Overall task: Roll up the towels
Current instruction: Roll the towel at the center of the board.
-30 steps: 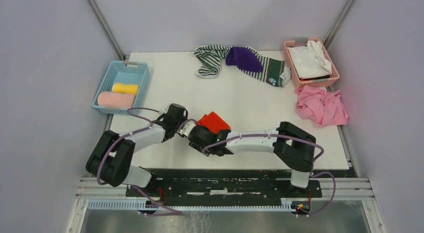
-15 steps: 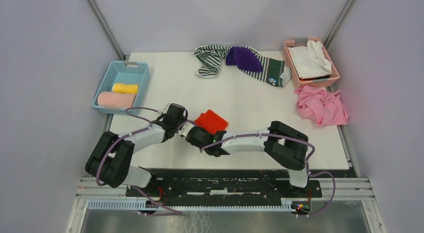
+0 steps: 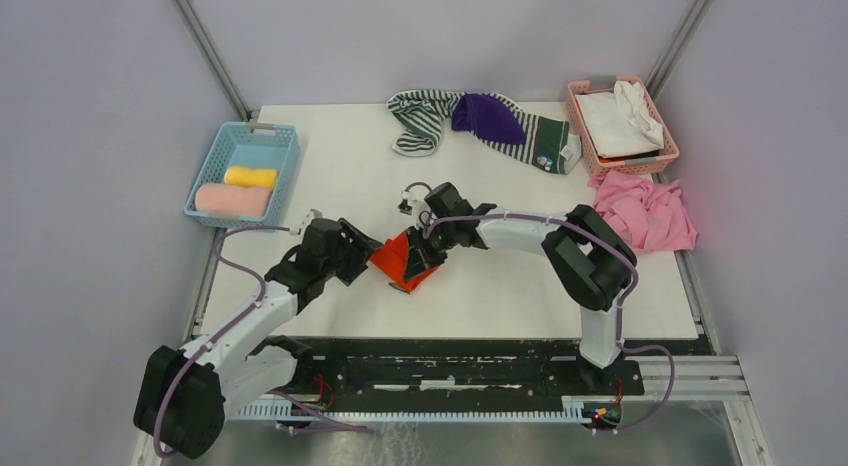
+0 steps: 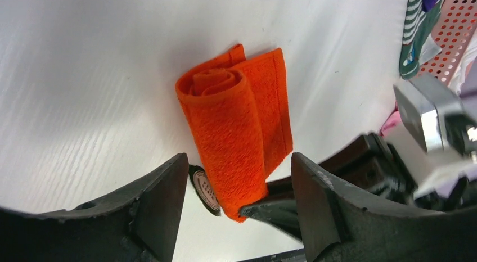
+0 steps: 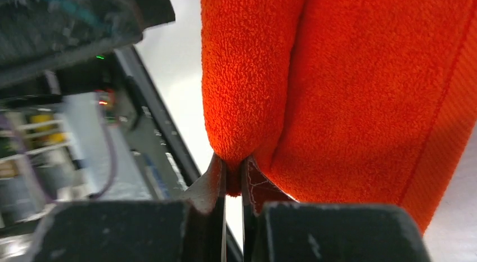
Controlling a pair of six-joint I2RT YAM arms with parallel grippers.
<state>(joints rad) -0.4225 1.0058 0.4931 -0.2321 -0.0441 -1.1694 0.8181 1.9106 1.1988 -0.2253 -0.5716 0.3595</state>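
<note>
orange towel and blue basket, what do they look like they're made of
The orange towel looks like soft terry cloth, matte: the right wrist view shows fuzzy pile and a flat stitched hem. The blue basket is probably moulded plastic, smooth: its walls are a regular lattice of holes.

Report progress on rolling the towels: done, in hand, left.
Done: a pink roll and a yellow roll lie in the blue basket. In hand: the orange towel, mostly rolled with a flap loose, is pinched at one end by the right gripper; the left gripper stands open on either side of it. Left: the striped towel, the purple towel and the crumpled pink towel lie unrolled.
</note>
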